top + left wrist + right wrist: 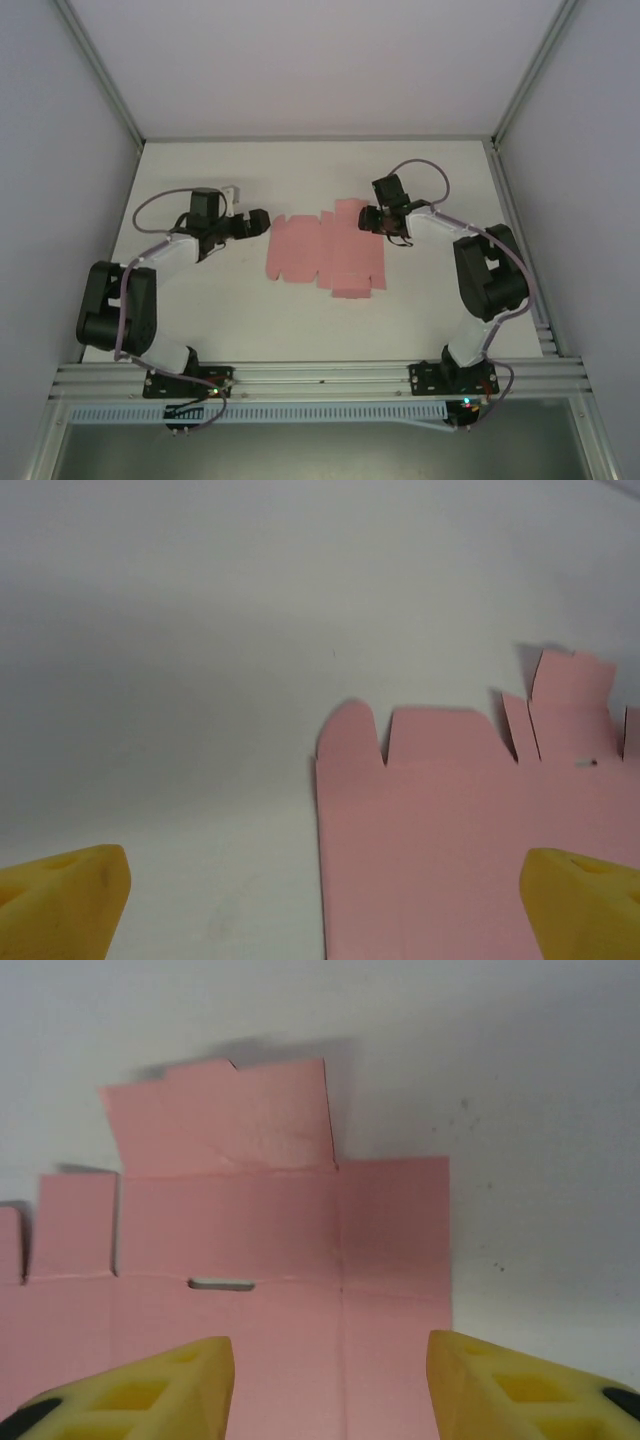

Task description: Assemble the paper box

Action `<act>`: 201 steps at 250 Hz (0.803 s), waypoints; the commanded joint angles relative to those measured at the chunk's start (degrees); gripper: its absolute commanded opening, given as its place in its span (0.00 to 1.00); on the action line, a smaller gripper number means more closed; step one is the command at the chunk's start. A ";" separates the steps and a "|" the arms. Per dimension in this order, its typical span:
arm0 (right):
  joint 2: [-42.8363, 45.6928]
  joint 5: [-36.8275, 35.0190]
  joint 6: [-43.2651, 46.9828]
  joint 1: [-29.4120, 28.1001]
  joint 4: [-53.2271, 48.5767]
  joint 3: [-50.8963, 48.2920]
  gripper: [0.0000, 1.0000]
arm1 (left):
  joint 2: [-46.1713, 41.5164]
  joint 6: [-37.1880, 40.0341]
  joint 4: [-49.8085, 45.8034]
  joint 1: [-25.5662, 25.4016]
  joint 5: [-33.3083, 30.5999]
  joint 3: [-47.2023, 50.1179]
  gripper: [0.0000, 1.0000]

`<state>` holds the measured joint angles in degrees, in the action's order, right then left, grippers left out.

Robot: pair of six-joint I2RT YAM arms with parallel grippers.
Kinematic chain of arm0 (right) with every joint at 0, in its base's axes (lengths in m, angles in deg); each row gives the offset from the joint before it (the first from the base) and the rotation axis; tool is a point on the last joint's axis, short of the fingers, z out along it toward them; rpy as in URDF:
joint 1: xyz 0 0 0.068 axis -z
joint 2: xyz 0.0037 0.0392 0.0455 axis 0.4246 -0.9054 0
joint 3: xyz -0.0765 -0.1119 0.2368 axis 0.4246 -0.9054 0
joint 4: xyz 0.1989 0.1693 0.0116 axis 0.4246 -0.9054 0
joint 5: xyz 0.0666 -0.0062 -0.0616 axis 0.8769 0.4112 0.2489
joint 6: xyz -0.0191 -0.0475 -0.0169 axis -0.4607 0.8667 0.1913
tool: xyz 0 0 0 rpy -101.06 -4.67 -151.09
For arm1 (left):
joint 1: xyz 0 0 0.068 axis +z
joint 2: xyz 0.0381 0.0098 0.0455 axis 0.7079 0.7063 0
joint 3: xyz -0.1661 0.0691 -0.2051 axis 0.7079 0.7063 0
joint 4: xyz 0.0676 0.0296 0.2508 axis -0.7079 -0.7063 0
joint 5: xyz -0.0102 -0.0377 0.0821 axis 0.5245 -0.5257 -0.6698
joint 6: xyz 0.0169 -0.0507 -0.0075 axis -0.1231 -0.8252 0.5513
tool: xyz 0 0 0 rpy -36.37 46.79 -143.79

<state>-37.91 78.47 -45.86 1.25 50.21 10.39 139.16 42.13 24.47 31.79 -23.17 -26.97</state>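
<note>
Paper box [325, 252]: a flat pink sheet, unfolded, in the middle of the table [300, 170]. Left gripper [258, 222] is at the sheet's 9 o'clock edge, jaws spread wide, holding nothing. Right gripper [372, 218] is at about 2 o'clock, jaws apart over the card, nothing pinched that I can see. One flap [225, 1115] beside it sits slightly raised (shadow underneath). Risk, my guess: thin card on a smooth table may slide, or buckle off its crease, if one side pushes while the other leaves it unpinned.

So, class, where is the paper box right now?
In the top view, the paper box lies flat and unfolded at mid-table, between the left pincer and the right pincer.
</note>
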 commanded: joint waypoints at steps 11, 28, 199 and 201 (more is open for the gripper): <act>-0.91 -0.11 -2.57 -0.53 -3.39 0.10 0.50 | 4.40 -2.25 -4.11 -1.36 5.93 -3.22 1.00; -1.25 -1.06 -2.94 -0.55 -3.41 -1.24 0.49 | 6.41 -2.77 -3.97 -1.94 8.61 -3.81 1.00; -4.69 3.54 -4.69 -0.55 5.04 -10.17 0.38 | 15.76 0.48 -8.05 -8.20 18.29 -8.22 1.00; -4.75 3.59 -4.70 -0.55 5.17 -10.26 0.37 | 15.85 0.48 -7.97 -8.28 18.55 -8.30 1.00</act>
<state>-38.59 77.90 -48.68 1.25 52.87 3.35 151.75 41.21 17.50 26.92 -11.94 -34.29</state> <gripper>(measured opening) 0.380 0.997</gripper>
